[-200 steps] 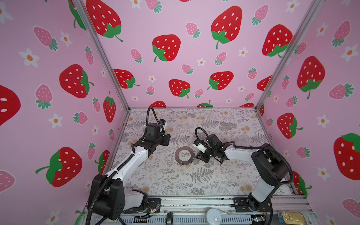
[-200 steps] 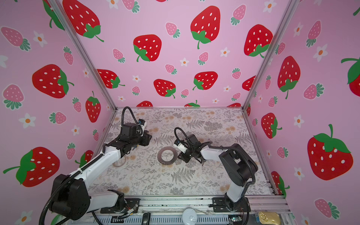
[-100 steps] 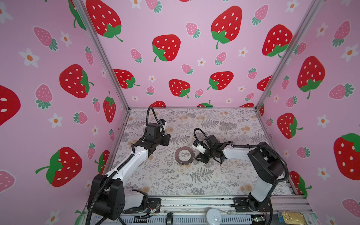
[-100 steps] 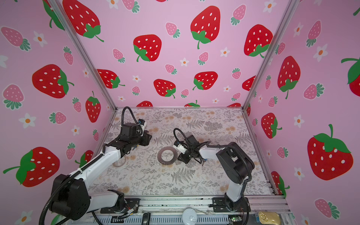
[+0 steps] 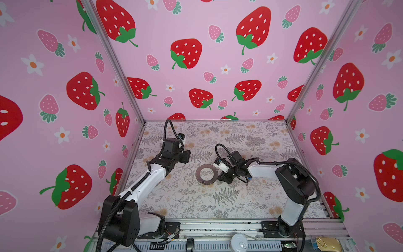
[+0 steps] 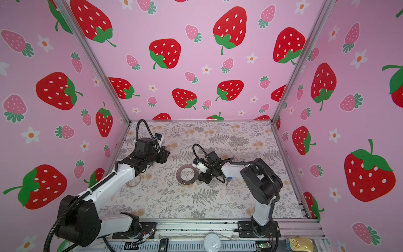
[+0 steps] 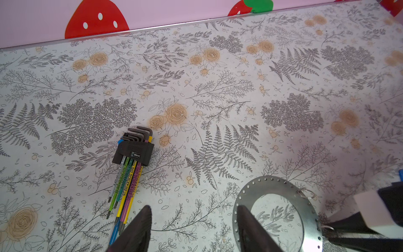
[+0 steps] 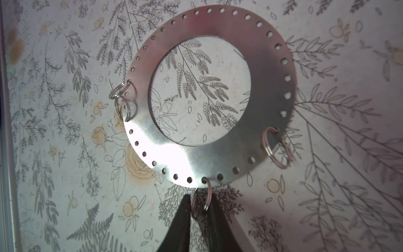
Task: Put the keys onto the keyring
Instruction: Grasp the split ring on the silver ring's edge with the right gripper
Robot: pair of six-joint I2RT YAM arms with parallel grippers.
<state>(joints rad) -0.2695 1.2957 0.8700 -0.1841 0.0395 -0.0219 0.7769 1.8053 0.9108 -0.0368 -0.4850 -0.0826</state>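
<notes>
Key (image 6: 228, 180), small and silver with a bright blue plastic head, lies flat on the floral worktop (image 7: 218, 91) under the right arm's wrist. It is just behind the right gripper (image 8: 200, 197), on the side away from the keyring (image 8: 268, 87). Its shaft seems to point roughly toward the front rail, though it is too small on my feed to be sure. The keyring lies flat near the middle of the worktop, between the two arms. It is a thin disc of brushed grey metal with a wide hole, small holes punched all round the rim, and several wire loops hanging from them. In the right wrist view the right gripper's fingers closely flank one split ring (image 8: 200, 205) at the nearest rim. They are narrowed almost together, but I cannot tell whether they actually pinch it. The left gripper (image 7: 194, 231) hangs spread and empty near the keyring's other side, with a bundle of coloured hex keys (image 7: 130, 152) in a black holder close by. As I read it, the right arm is nearer both things, but the key sits behind its fingers and the ring ahead, so the key has to come round to that loop.
</notes>
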